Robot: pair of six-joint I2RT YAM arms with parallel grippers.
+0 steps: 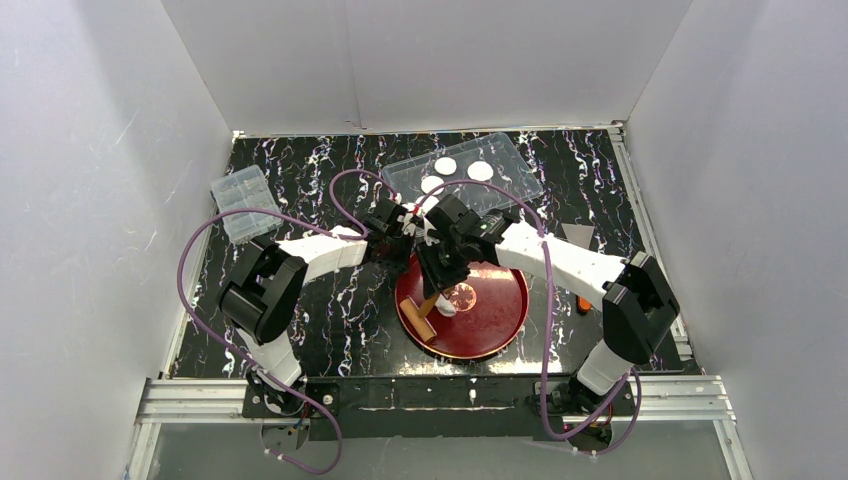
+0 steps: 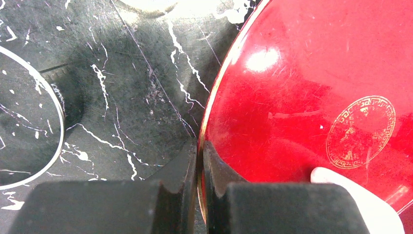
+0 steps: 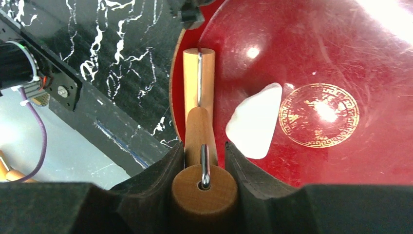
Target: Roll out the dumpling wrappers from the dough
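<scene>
Dough: we see one flat white piece, roughly wedge-shaped w/ soft edges, lying on the red plate. One corner touches the gold emblem printed near the plate's centre. In the top view the dough sits left of centre on the plate, on the side nearer the arm bases.

R gripper: fingers pinching the wooden roller by its handle, one finger on each side. The roller's barrel points away from the fingers and lies by the plate's rim, just beside the dough and apart from it. A metal wire bracket runs along the top of the roller.

L gripper: fingers pressed together, only a sliver showing btwn them, right at the plate's rim on its L side. We can't tell whether the rim is nipped in there. The dough's edge shows at the bottom R of that wrist view.

Dumpling wrappers: three small round white discs, apart from each other, lying in a clear tray at the back of the black marbled worktop, well apart from the plate. A clear lidded box sits at back L.
</scene>
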